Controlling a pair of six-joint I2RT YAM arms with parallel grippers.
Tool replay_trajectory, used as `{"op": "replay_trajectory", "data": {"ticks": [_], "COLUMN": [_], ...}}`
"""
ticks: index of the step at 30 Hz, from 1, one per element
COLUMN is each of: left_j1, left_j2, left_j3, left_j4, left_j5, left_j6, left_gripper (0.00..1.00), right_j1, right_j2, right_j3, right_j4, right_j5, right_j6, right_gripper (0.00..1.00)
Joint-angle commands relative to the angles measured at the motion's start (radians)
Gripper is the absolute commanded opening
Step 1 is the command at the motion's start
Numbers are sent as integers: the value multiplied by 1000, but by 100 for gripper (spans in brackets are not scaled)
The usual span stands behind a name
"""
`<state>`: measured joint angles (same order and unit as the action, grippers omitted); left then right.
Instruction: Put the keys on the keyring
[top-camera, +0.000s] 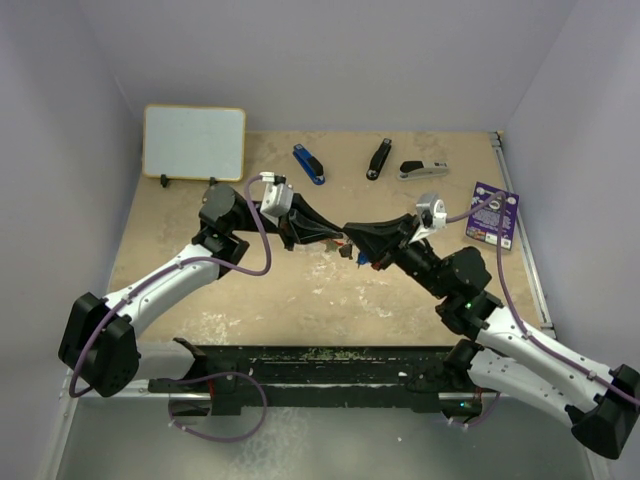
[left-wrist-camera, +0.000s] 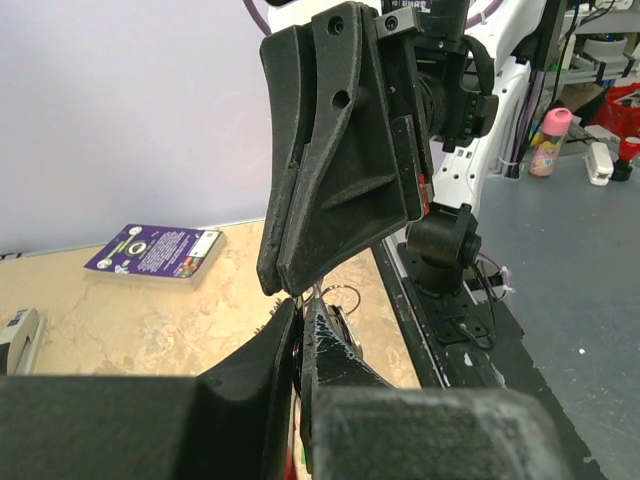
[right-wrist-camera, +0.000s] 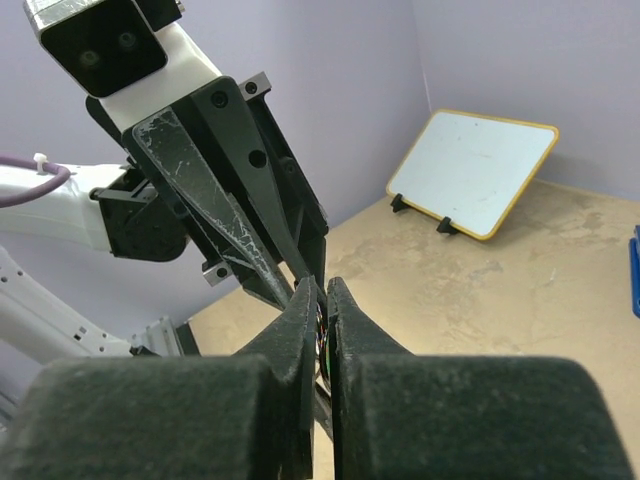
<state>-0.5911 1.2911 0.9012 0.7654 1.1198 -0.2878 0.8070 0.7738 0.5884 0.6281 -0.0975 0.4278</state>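
Overhead view: the left gripper and the right gripper met tip to tip above the middle of the table, and a small dark bunch with red and blue specks, taken to be the keys, hung just below the meeting point. The arms masked the jaws. Along the far edge stood a whiteboard, a blue stapler, a black stapler and a grey stapler, with a purple card at the right, all well apart from the grippers. Left wrist view: the left jaws were closed, and a thin silver loop of the keyring showed just beside their tips. Whether it was clamped could not be told. The broad black body of the right gripper filled the centre and hid what lay behind it. The card and one end of the grey stapler appeared at the left. Right wrist view: the right jaws were pressed together, with a sliver of coloured material in the narrow slit between them. It was too hidden to identify. The left gripper's scuffed fingers came down to touch the right tips. Only this view placed the whiteboard behind the contact.
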Motion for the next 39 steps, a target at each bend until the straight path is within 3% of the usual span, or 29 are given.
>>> {"op": "replay_trajectory", "data": {"ticks": [1,8,11,14,26,39], "left_j1": [-1,-1,-1,-1,8,9], "left_j2": [-15,-18,-20,-22,-27,-17], "left_j3": [13,13,11,6,-2,11], "left_j4": [102,117,123,120,103,176], "left_j5": [-10,-16,-19,-17,-30,-104], "left_j6": [-27,-41,-47,-50,-45,-203], "left_gripper": [3,3,3,3,3,3], "right_j1": [1,1,2,2,2,1], "right_j2": [14,8,-10,-49,-137,-59], "right_j3": [18,13,6,-11,-23,-89], "right_j4": [60,70,52,34,-72,226], "right_j5": [4,17,48,83,121,58], "right_j6": [-6,-4,9,14,11,14], "right_gripper": [0,0,24,32,34,34]}}
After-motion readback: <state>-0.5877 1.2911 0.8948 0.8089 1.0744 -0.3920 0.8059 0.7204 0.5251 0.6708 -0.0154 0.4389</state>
